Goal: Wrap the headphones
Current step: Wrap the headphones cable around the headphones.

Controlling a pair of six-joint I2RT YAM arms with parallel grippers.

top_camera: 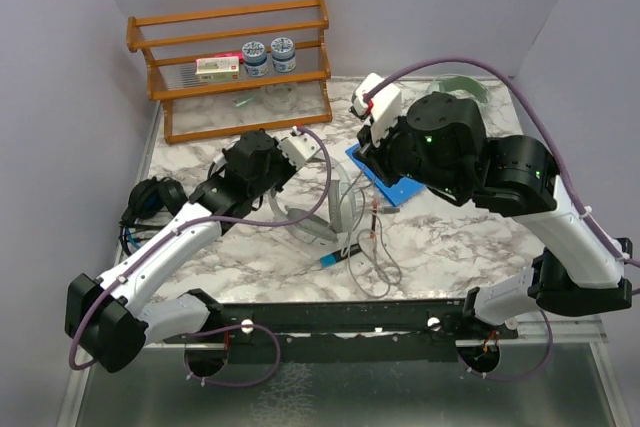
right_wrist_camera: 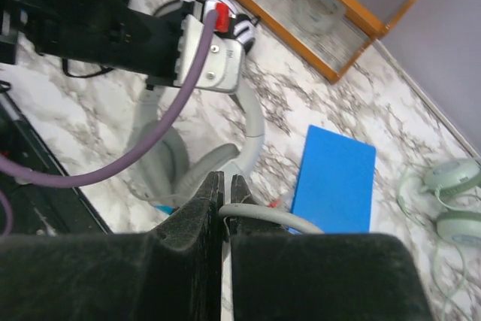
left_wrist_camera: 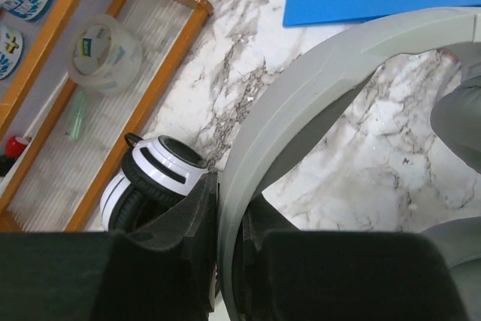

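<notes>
The pale grey headphones point(top_camera: 343, 209) hang over the marble table's middle, and their headband point(left_wrist_camera: 301, 103) arches up. My left gripper point(left_wrist_camera: 229, 204) is shut on that headband near its middle. My right gripper point(right_wrist_camera: 227, 186) is shut on their thin grey cable point(right_wrist_camera: 263, 216), above the blue card; in the top view the right arm point(top_camera: 440, 142) hides its fingers. The rest of the cable point(top_camera: 375, 259) lies in loose loops near the front edge. A white-and-black pair point(left_wrist_camera: 150, 178) lies just beyond my left fingers. An all-black pair point(top_camera: 150, 202) lies at the left edge.
A wooden rack point(top_camera: 235, 67) at the back left holds bottles point(top_camera: 270, 55), a box and a tape roll point(left_wrist_camera: 105, 54). A blue card point(top_camera: 395, 185) lies under the right arm. Another pale pair of headphones point(right_wrist_camera: 451, 201) lies at the back right. Purple walls close three sides.
</notes>
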